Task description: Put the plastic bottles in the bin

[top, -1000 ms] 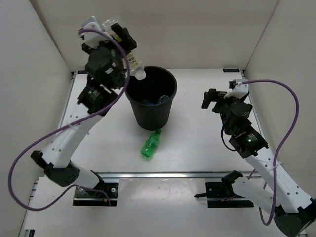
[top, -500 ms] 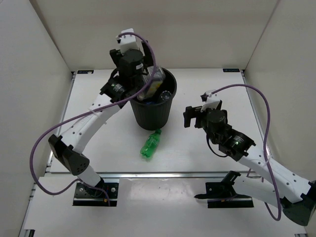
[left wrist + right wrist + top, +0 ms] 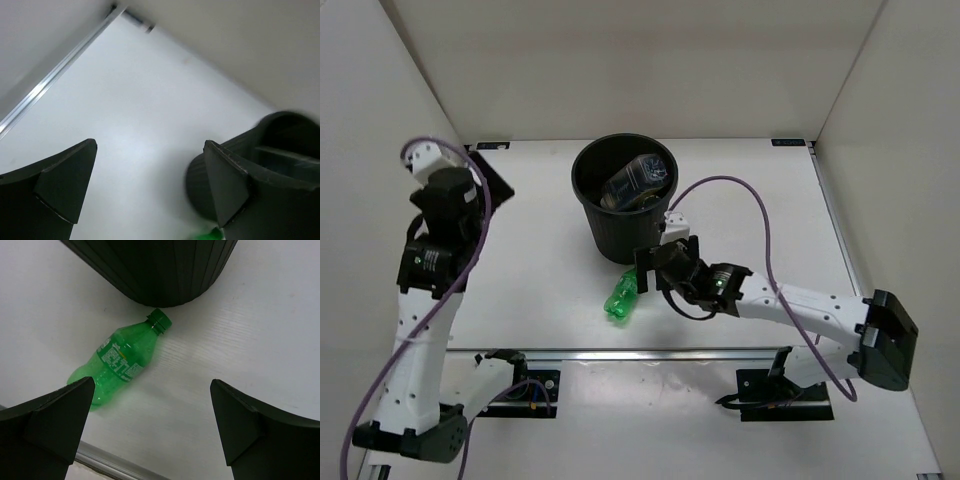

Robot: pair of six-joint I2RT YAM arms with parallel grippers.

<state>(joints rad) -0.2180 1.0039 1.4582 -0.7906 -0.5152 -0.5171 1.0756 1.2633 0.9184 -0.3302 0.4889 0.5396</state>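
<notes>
Right jaws are spread wide and empty, aimed down at the green bottle (image 3: 120, 362), probably lining up a grasp. It lies on the tabletop (image 3: 750, 200) at the bin's (image 3: 620, 238) 6 o'clock, cap toward the bin. Left jaws, spread and empty, hang out at 9 o'clock. Other bottles (image 3: 638, 180) lie inside the bin.

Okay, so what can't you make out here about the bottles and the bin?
Top view: how many bottles lie in the bin; its dark inside and wall hide them, labels too small.
Left wrist view: blurred; the green bottle is a sliver cut by the bottom edge.
Right wrist view: the bin's rim and contents, cut off by the top edge.
</notes>
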